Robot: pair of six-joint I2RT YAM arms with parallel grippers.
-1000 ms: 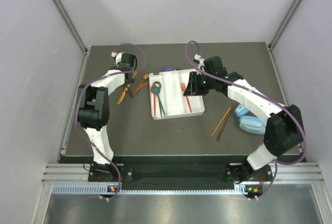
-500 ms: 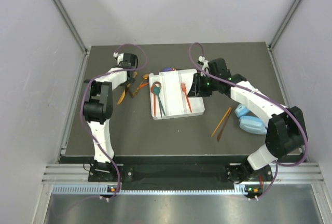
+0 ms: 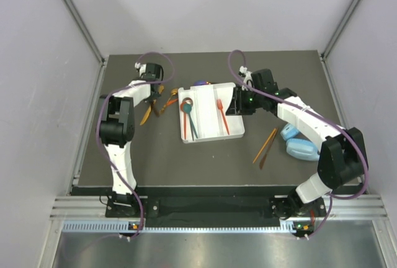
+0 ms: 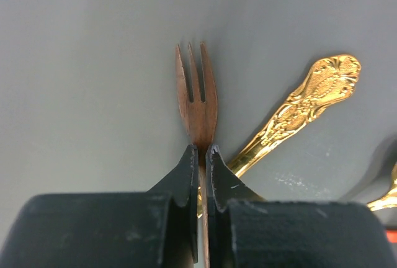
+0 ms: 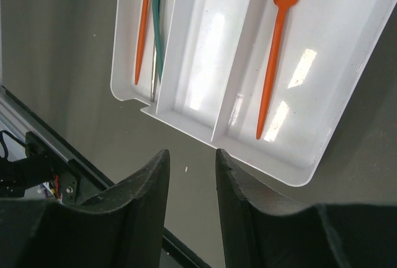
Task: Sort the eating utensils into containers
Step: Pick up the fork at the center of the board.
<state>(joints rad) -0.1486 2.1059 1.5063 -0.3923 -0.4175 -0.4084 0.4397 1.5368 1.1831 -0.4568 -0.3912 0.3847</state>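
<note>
The left hand is pinched shut on the neck of a brown fork, whose three tines point away from the fingers over the grey surface. Whether the fork rests on the bench or is raised off it cannot be told. Just right of it lies a gold handle with an embossed, flared end, its stem running in under the right-side finger.

The right hand stands partly open and holds nothing. It hangs above the right side of the white tray. Under it, an orange fork lies lengthwise in one long compartment. The compartment next to it shows only bare floor, and a teal spoon and an orange stick lie together in the third.

From above, the tray sits at mid-bench between the two arms. Loose orange and gold utensils lie to its left by the left hand, and one orange and one brown stick lie to its right, near the light-blue headphones. The bench is matte dark grey, walled by pale grey panels, with a metal rail along its near edge.
</note>
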